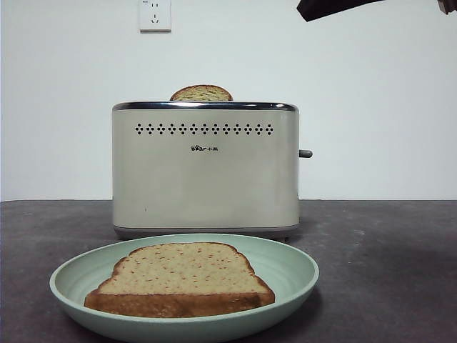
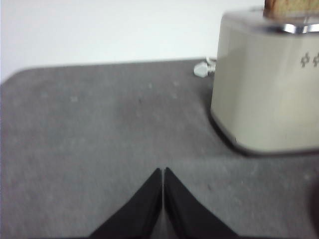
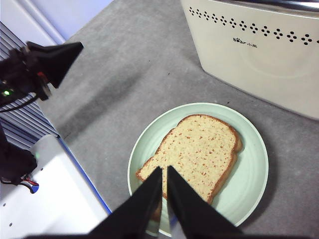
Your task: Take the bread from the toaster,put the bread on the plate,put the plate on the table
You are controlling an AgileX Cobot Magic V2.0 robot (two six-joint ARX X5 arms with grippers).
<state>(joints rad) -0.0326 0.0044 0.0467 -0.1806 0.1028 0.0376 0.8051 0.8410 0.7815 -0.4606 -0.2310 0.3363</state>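
Backdrop: plain white wall with a socket plate [image 1: 155, 15] high up, behind the table [image 1: 385, 250], a dark grey-brown mottled top.
Toaster: the toaster [image 1: 206, 169] stands upright on the table, its logo side facing the front camera and its small knob [image 1: 305, 153] on one side.
Slice in slot: a second slice [image 1: 201, 93] pokes its domed top out of the toaster.
Plate: the plate [image 1: 293, 275] rests on the table just in front of the toaster.
Bread: the bread [image 1: 182, 279] lies flat inside the plate.
Right gripper: right gripper [image 3: 165, 175] hangs above the plated bread, jaws pressed together, holding nothing.
Left gripper: left gripper [image 2: 163, 175] sits low over bare table off to the toaster's side, jaws together, empty.
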